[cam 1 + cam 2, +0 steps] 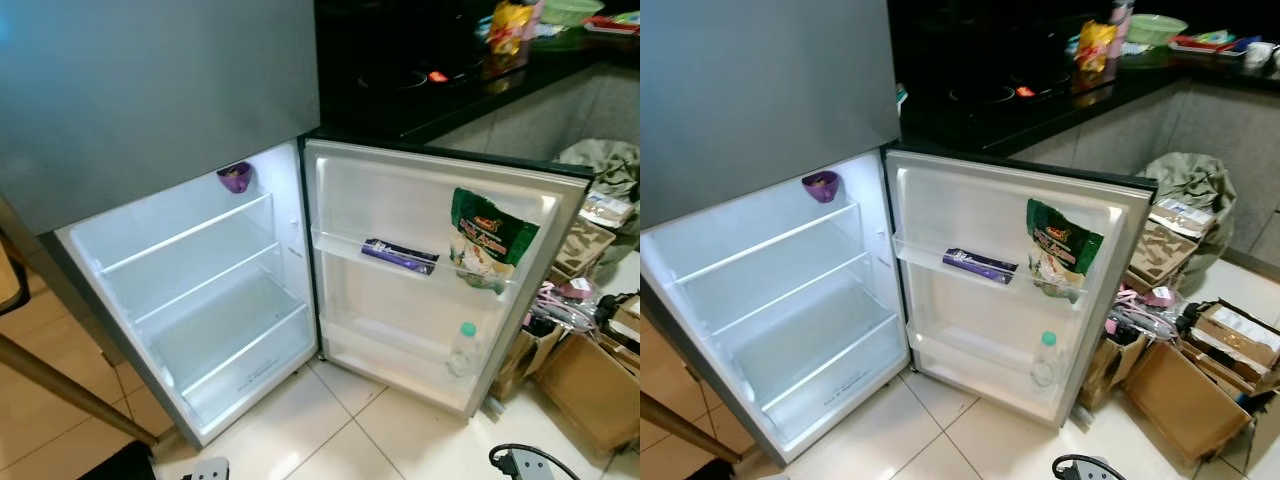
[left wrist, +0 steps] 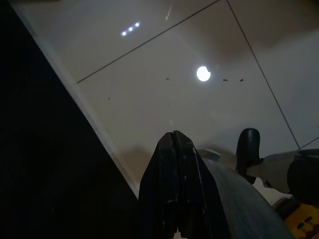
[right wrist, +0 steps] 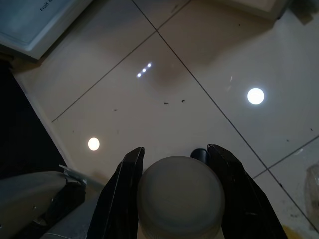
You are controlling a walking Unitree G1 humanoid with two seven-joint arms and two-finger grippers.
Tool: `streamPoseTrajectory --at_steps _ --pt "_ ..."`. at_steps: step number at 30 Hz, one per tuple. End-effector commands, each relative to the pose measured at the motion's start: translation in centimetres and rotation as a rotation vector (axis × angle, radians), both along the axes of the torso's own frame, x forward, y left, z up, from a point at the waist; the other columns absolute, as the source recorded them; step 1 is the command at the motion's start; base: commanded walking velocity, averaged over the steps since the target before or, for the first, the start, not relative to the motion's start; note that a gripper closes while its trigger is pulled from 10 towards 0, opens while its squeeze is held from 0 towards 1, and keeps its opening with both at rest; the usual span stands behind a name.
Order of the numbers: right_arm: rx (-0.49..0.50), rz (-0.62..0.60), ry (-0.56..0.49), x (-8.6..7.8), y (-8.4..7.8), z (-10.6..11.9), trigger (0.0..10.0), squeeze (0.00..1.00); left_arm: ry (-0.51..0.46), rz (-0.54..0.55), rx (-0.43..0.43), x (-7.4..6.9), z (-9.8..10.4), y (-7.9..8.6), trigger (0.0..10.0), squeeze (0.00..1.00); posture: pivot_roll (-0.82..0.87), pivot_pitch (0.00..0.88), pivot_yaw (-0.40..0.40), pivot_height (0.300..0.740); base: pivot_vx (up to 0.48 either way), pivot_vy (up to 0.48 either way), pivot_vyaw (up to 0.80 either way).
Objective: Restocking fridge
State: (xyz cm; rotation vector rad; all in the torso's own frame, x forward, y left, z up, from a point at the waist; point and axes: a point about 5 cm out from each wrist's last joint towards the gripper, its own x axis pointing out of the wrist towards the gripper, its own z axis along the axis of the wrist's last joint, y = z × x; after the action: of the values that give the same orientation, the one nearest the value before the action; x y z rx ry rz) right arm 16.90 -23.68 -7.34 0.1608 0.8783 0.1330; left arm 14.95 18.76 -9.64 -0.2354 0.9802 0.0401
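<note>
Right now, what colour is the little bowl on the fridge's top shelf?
Purple. The little bowl sits at the shelf's back corner, clearest in the right eye view.

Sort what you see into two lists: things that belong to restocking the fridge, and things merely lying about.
Belongs to the job:
open fridge
green packet and purple packet on the door shelf
bottle in the lower door shelf
white-lidded container in the right gripper

Lying about:
cardboard boxes
cables

One purple bowl [image 1: 235, 177], one green bag [image 1: 490, 240], one bottle [image 1: 463, 350], one purple packet [image 1: 399, 256]
</note>
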Motion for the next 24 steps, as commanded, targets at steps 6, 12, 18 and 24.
streamPoseTrajectory --at_steps 6,12,18,24 --pt "0.038 0.004 -0.024 0.4 0.5 0.1 10.0 0.00 0.010 -0.016 0.005 -0.4 -0.1 -0.1 10.0 0.00 -0.11 0.000 0.006 0.740 0.000 0.000 0.77" --pt "0.015 -0.046 -0.019 0.1 -0.1 0.1 10.0 0.00 0.021 -0.027 -0.001 -0.9 -0.4 -0.2 10.0 0.00 -0.11 0.005 0.001 0.740 0.000 0.000 0.52" --pt "-0.004 -0.081 -0.017 0.2 -0.5 0.2 10.0 0.00 0.021 -0.051 -0.011 -1.0 -0.4 -0.4 10.0 0.00 -0.11 0.006 0.002 0.740 0.000 -0.126 0.00" --pt "-0.003 -0.084 -0.022 0.3 -0.5 0.2 10.0 0.00 0.017 -0.053 -0.010 -0.8 -0.3 -0.3 10.0 0.00 -0.11 0.006 0.001 0.740 0.000 -0.405 0.00"
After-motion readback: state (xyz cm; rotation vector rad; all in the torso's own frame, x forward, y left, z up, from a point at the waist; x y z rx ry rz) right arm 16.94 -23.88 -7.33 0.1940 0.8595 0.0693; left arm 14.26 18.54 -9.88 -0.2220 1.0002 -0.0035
